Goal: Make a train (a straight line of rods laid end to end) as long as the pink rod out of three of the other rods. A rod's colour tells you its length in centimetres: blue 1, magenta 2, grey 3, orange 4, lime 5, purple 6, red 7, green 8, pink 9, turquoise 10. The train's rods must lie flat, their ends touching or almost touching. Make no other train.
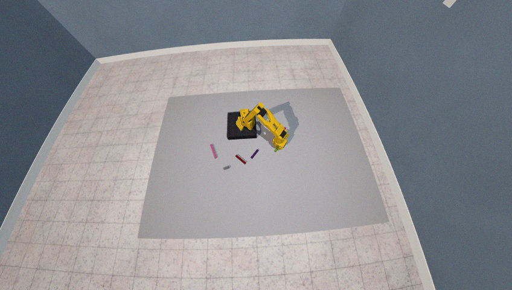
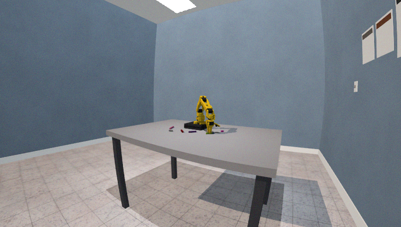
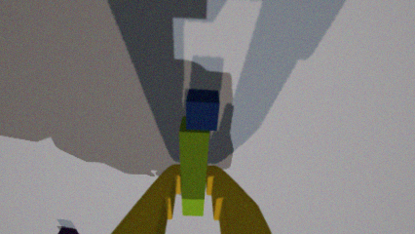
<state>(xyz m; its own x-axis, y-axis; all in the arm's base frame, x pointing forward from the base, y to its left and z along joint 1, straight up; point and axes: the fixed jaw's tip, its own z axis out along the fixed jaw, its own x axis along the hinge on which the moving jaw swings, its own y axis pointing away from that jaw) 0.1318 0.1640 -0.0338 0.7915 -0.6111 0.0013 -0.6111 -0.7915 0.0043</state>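
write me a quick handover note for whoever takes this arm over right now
Gripper: shut on the lime rod, which lies on the table.
Blue rod sits at the lime rod's far end, in line, touching or nearly.
Pink rod, red rod, purple rod and grey rod lie apart; a magenta rod lies beyond the arm.
Done: lime plus blue, apparently.
Left: a third rod; grey would likely make up the length.
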